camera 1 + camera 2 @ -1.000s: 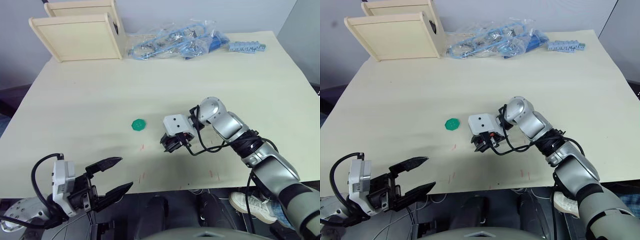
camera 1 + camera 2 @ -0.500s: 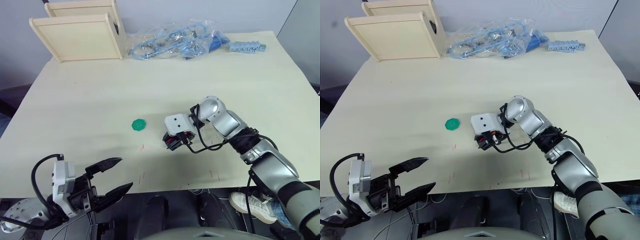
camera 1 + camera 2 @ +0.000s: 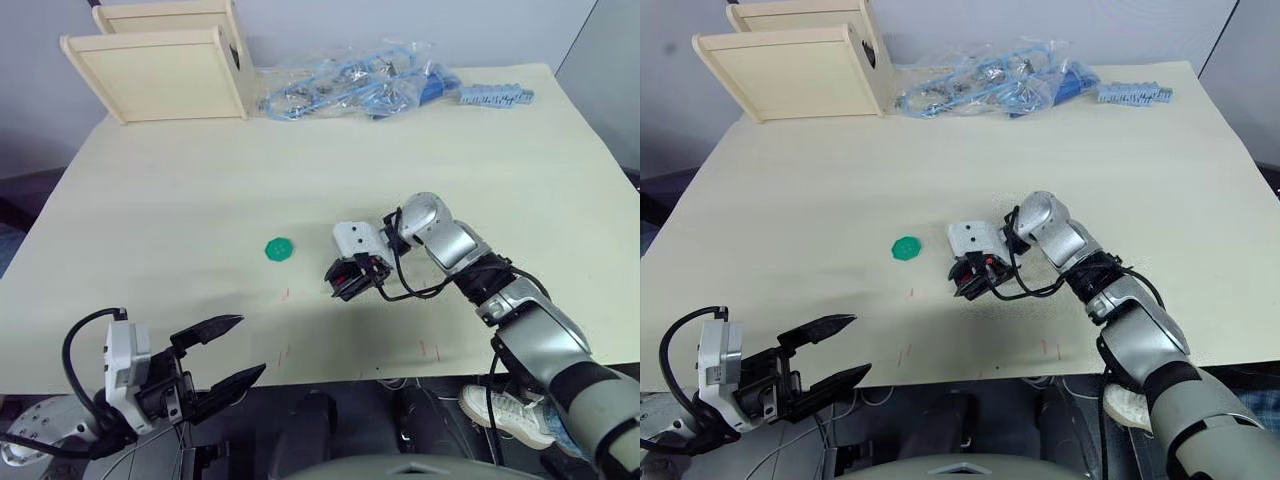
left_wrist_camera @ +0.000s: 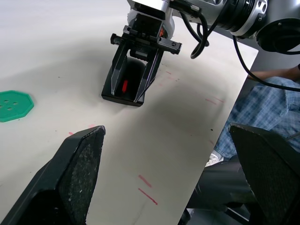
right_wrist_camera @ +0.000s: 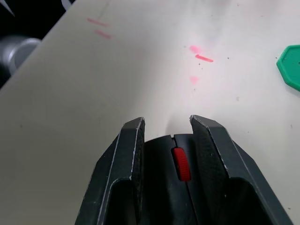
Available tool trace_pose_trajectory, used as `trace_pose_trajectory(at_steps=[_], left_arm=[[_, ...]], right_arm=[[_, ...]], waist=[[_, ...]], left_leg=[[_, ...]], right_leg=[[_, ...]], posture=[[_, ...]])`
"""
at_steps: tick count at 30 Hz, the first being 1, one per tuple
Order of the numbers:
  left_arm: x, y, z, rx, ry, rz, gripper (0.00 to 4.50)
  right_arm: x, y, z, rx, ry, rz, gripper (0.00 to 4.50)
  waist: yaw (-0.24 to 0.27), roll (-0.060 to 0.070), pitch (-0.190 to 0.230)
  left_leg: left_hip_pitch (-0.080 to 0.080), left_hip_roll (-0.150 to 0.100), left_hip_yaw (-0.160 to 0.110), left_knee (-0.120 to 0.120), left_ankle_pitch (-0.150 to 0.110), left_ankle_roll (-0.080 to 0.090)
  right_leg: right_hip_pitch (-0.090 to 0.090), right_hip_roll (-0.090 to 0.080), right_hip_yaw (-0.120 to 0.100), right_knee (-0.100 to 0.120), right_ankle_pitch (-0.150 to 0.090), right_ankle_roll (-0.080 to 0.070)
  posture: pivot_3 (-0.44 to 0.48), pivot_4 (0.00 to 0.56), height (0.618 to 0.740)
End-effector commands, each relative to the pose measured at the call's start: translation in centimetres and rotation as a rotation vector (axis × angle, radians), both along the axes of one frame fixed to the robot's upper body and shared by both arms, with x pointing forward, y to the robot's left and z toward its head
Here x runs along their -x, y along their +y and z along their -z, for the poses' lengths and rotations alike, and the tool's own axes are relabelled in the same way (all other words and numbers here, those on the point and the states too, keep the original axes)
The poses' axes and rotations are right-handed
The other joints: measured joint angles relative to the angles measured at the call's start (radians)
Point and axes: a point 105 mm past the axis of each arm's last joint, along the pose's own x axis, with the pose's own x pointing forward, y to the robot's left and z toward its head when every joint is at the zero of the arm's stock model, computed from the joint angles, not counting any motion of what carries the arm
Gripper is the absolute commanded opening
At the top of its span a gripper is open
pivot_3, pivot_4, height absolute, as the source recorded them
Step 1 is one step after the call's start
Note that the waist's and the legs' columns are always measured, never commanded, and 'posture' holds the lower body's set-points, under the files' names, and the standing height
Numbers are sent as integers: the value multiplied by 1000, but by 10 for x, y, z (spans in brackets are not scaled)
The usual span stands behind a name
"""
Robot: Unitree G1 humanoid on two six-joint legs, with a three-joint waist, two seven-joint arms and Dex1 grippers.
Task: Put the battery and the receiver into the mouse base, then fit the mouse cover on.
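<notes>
Slightly shifted since earlier, right tool [image 4: 140,65] stays clamped on assembled mouse [image 4: 129,82]; left tool [image 3: 222,355] gapes; task looks nearly done.

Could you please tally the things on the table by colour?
Black: 1, the mouse in the right gripper.
Green: 1, the disc.
Blue: 2, the bagged cables and the connector strip.
Pale wood: 1, the box.
Total: 5.

Head stereo pair: high, facing down over whole bench [image 3: 180,170]. Wrist cameras: low, close, sharing mouse base [image 4: 127,79] near front edge.
</notes>
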Motion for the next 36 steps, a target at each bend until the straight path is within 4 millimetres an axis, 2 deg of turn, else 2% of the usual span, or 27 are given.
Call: trace_pose_trajectory(at_steps=[1,3,6,9,11,15,18,25,28,33,36], left_arm=[[1,-5,-6,-3,-33,22,4500],[1,-5,-6,-2,-33,21,4500],[1,-5,-6,-1,-34,20,4500],[0,-5,-6,4,-34,20,4500],[-2,-4,-6,6,-33,22,4500],[-6,-4,-5,8,-33,30,4500],[-8,-4,-5,8,-35,39,4500],[-9,-2,-6,5,-38,45,4500],[-7,-2,-6,5,-39,42,4500],[-7,-1,-5,6,-38,36,4500],[-7,-1,-4,7,-39,34,4500]], right_arm=[[-4,-4,-36,-215,56,62,1615],[-4,-8,-50,-287,81,88,1615],[-5,-26,-65,-377,88,157,1615],[-9,-51,-71,-444,84,277,1615],[-14,-60,-69,-489,95,386,1615],[-9,-66,-48,-506,136,494,1615],[-4,-62,-31,-551,198,578,1615],[-1,-55,-8,-632,269,724,1615],[-7,-59,18,-609,299,841,1615],[12,-47,60,-409,394,859,1615],[17,-43,67,-390,451,887,1615]], waist=[[0,0,0],[-2,0,1],[-3,0,0],[-1,0,0],[2,0,0],[-5,0,0],[-5,0,0],[-4,-1,0],[-5,-1,-1],[-8,-4,-3],[-8,-6,-5]], left_leg=[[0,0,0,0,0,0],[-1,0,0,0,0,0],[-1,0,0,0,0,0],[-1,0,0,0,0,0],[-2,0,0,0,0,0],[-1,0,0,0,0,0],[-1,1,1,0,0,0],[-1,1,1,0,0,0],[-1,1,1,0,0,0],[1,2,1,0,0,0],[7,2,4,-3,0,0]], right_leg=[[0,0,0,0,0,0],[-1,0,0,0,0,0],[-1,0,0,0,0,0],[-1,0,0,0,0,0],[-1,0,0,0,0,0],[-1,0,0,0,0,0],[-1,1,1,1,0,0],[-1,2,2,0,0,0],[-1,2,2,0,0,0],[0,3,3,1,0,0],[3,3,5,1,-1,-1]], posture=[[0,150,740],[0,150,740],[0,150,740],[0,150,740],[0,150,740],[0,150,740],[0,150,740],[0,150,740],[0,150,740],[0,150,740],[0,150,740]])
